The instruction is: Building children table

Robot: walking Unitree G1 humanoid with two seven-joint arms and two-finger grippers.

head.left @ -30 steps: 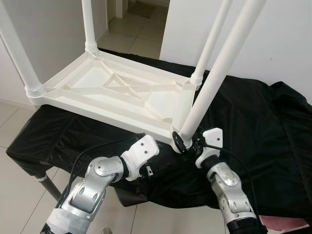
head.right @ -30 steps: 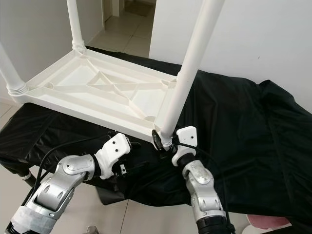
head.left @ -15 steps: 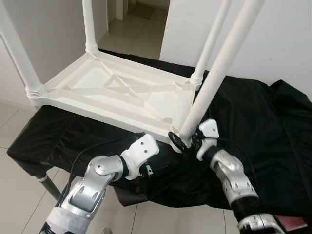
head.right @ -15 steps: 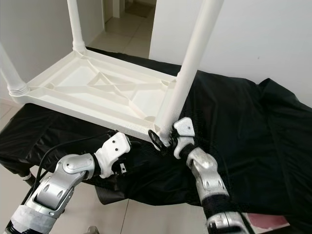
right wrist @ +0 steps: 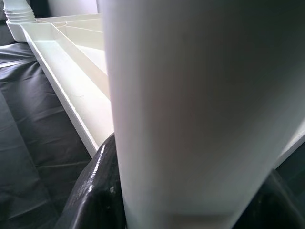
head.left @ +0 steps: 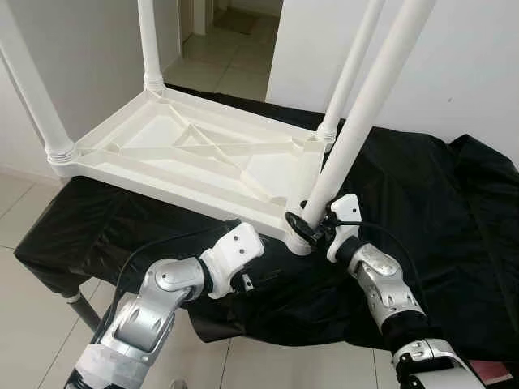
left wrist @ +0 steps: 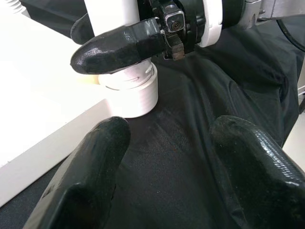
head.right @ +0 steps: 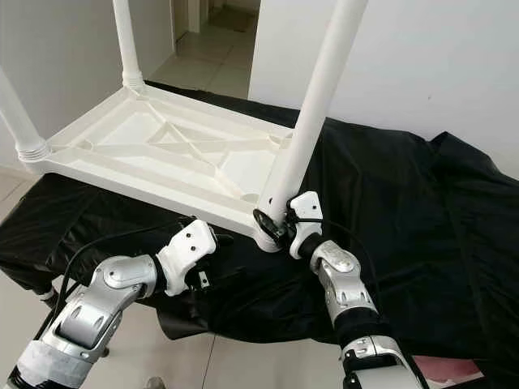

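Table leg (head.left: 357, 130) in right gripper (head.left: 312, 231)

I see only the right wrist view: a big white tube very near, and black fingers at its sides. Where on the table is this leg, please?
Observer: The right gripper is shut on the near right leg, low down, at the corner socket of the upturned table.
Operator: Does the leg stand straight?
Observer: Yes, about straight; the other three legs look upright.
Operator: And the left gripper?
Observer: The left gripper is open over the black cloth, beside that socket, holding nothing.
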